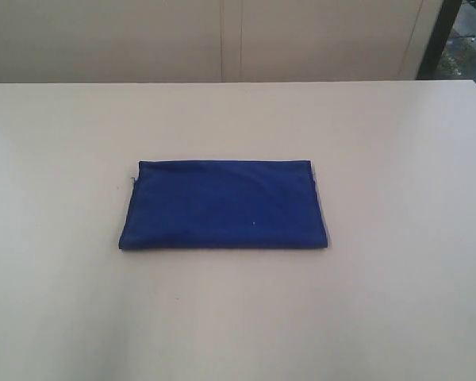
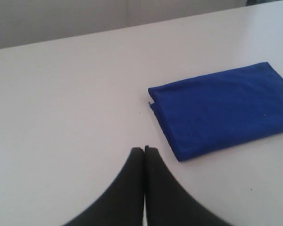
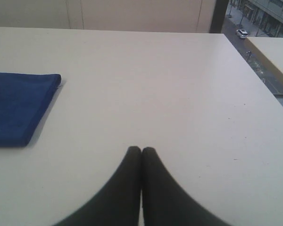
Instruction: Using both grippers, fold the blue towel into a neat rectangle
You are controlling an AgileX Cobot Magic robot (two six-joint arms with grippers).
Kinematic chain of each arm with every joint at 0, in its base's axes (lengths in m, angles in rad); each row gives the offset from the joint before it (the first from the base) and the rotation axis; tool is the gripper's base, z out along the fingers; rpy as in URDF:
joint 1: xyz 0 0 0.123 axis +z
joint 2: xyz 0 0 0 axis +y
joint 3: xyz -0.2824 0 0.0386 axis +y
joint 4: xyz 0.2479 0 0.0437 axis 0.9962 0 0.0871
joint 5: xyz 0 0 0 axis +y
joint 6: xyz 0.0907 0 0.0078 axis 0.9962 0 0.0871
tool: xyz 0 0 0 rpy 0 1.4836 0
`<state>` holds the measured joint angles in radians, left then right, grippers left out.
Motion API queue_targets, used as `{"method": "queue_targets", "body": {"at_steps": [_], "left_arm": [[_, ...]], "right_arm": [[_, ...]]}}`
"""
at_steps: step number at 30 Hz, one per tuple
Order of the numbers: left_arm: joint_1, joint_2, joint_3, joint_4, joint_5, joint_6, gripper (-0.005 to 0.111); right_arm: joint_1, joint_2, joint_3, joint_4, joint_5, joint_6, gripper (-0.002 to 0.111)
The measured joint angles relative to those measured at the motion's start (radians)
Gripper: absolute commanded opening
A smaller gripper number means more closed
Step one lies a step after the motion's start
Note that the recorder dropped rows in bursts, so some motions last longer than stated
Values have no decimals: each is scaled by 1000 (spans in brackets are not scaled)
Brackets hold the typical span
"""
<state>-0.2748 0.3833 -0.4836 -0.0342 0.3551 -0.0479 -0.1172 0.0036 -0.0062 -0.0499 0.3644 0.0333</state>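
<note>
Left gripper [image 2: 144, 149] sits closest to its wrist lens, jaws pressed together, holding nothing. Right gripper [image 3: 141, 149] is the same: clenched, empty. Both are above bare table, well apart from the cloth, and neither shows in the exterior view.

Blue towel [image 1: 226, 205] lies flat mid-table, already folded into a layered rectangle. Stacked edges show at its short end in the left wrist view. Sides are slightly skewed, and one short edge doesn't look fully flush.

Table [image 1: 381, 317] around it is pale and bare, with a panelled wall [image 1: 222, 40] behind.

Task looks close to done. Risks if another fold or tidy-up is tried:
- Shut jaws coming down would shove the stack instead of gripping it.
- Pinching only the top layer would peel the fold open.
- Uneven lift between the two arms would skew the rectangle further.
</note>
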Motion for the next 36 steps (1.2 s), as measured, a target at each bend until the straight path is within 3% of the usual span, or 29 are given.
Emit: {"method": "queue_targets", "body": {"at_steps": [12, 19, 27, 36], "left_arm": [[143, -191, 7, 0, 60, 0, 0], [217, -287, 94, 0, 78, 0, 0], [228, -370, 267, 0, 71, 0, 0], [228, -378, 421, 0, -90, -21, 0]], "right_arm": [[0, 0, 1, 0, 0, 0, 0], [0, 0, 1, 0, 0, 0, 0], [0, 0, 1, 0, 0, 0, 0], [0, 0, 1, 0, 0, 0, 0]]}}
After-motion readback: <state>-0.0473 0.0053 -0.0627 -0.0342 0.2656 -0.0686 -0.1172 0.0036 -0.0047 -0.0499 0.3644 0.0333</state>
